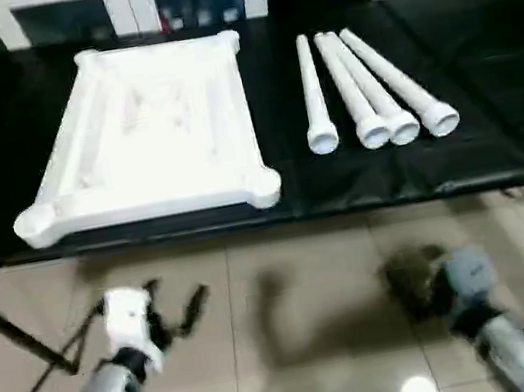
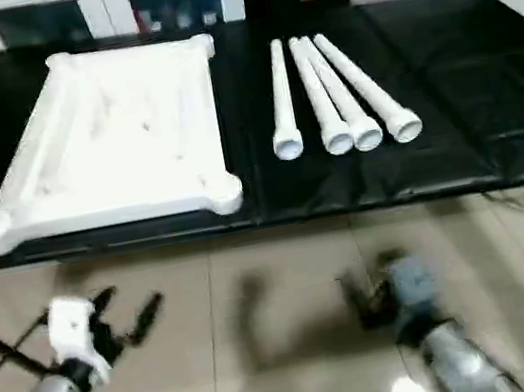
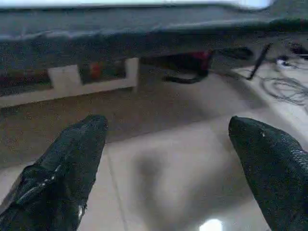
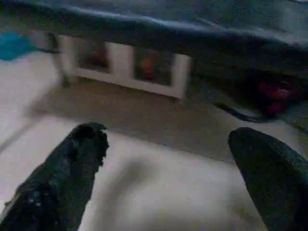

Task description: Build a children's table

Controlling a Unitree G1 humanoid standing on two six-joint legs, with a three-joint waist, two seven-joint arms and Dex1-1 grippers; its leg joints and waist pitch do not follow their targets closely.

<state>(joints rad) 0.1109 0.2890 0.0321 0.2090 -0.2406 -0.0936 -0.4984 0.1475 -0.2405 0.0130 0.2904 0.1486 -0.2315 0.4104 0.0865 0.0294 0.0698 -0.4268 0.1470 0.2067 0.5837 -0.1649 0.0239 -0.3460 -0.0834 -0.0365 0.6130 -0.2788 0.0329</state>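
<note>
Nearest the camera, below the front edge of the black surface, hang the two grippers over the tiled floor: the left gripper with its black fingers spread wide and holding nothing, the right gripper blurred in the head views but seen from its own wrist with fingers likewise spread and empty. On the surface lies the white tabletop, underside up, its ribs and round corner sockets showing. Just to the right of the tabletop, apart from it, four white legs lie side by side, their wider ends toward the front edge. The legs look like light, stiff, hollow plastic tubes, smooth and likely to roll or slip, so a hold across the middle of one tube, squarely around its round body, seems best. The tabletop looks rigid and light but broad; it may slide on the black cover when a leg is pushed into a socket, so steadying it at a rim near the corner seems wise.
</note>
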